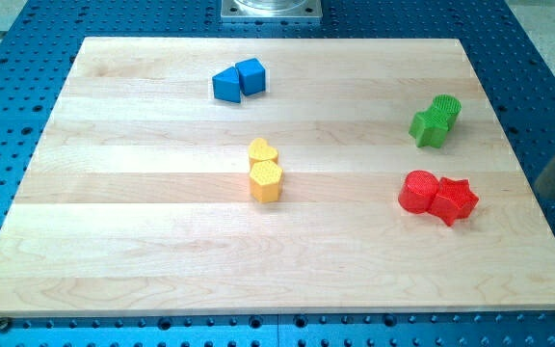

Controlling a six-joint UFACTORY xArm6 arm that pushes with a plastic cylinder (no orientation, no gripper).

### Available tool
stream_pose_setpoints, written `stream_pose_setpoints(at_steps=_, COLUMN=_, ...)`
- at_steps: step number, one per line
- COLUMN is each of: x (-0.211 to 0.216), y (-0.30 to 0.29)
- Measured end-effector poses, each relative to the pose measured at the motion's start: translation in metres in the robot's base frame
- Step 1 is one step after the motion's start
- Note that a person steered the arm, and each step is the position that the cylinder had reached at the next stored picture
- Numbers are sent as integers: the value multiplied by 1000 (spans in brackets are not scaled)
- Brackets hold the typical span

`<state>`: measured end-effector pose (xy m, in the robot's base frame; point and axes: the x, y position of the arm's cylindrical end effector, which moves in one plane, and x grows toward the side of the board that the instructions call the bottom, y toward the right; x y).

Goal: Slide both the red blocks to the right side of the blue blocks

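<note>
No gripper to clamp: you'll find my tip (551, 195) three o'clock from the red blocks (418, 191), moving even though they're already right of the blue blocks (227, 87).

You have eight blocks on one board (143, 270): two blue (226, 86) (251, 76), two yellow (263, 152) (266, 181), two green (428, 127) (446, 109), and two red, a cylinder (418, 191) and a star (454, 200).
</note>
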<state>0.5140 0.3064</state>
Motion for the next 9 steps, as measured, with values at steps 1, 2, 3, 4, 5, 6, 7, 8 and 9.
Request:
stream_pose_setpoints(at_steps=1, x=7, y=-31)
stream_pose_setpoints(at_steps=2, x=22, y=-31)
stream_pose_setpoints(at_steps=3, x=22, y=-40)
stream_pose_setpoints(at_steps=4, x=22, y=-47)
stream_pose_setpoints(at_steps=5, x=22, y=-48)
stream_pose_setpoints(at_steps=6, x=22, y=-49)
stream_pose_setpoints(at_steps=7, x=22, y=-54)
stream_pose_setpoints(at_steps=8, x=22, y=-60)
stream_pose_setpoints(at_steps=9, x=21, y=-64)
